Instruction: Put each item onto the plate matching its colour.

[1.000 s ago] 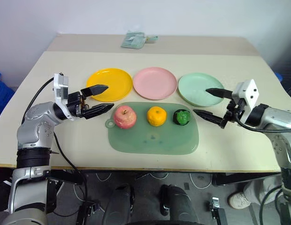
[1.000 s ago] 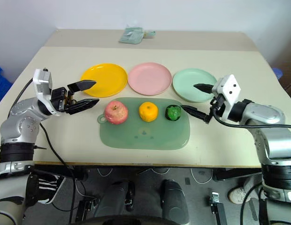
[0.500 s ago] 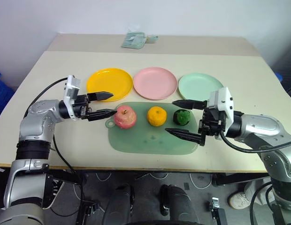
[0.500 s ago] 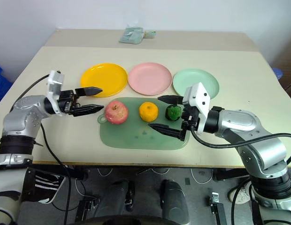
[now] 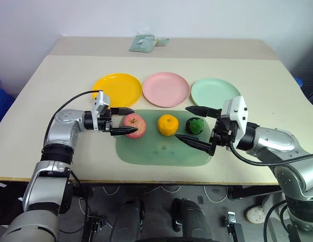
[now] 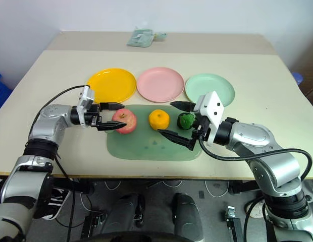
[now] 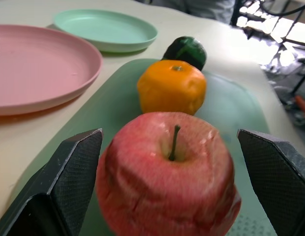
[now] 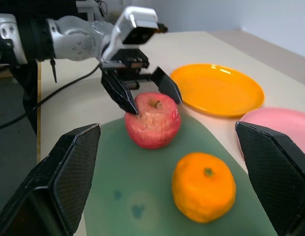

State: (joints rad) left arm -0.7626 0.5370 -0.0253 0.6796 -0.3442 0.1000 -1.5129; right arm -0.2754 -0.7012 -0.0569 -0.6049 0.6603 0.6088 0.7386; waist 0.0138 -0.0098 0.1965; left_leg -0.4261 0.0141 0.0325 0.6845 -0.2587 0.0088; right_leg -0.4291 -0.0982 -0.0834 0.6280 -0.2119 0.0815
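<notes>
The left tool (image 5: 124, 121) has its two black fingers spread wide, one on each side of the pink-red round apple (image 5: 135, 125), and in the left wrist view both fingertips (image 7: 76, 169) stand clear of the fruit's skin, so nothing is gripped. The right tool (image 5: 193, 125) is also wide open and holds nothing; its upper finger reaches over the far edge of the mat towards the small dark green glossy lumpy fruit (image 5: 196, 125), and its lower finger lies over the mat nearer the robot, with the green fruit roughly between the two.

All three fruits sit in a row on the large translucent green rounded-rectangle mat (image 5: 161, 151): the apple at the robot's left end, the round orange (image 5: 168, 124) in the middle, the green fruit at the right end. They stand apart from one another.

Beyond the mat lie three round shallow plastic plates in a row, each bare: the yellow plate (image 5: 117, 89) on the left, the pink plate (image 5: 166, 88) in the middle, the pale mint green plate (image 5: 215, 92) on the right. The yellow and pink plates lie just beside each other.

Everything rests on the pale beige desk (image 5: 55, 75). Near its far edge lies a small crumpled greenish bundle (image 5: 145, 42); what it is cannot be told.
</notes>
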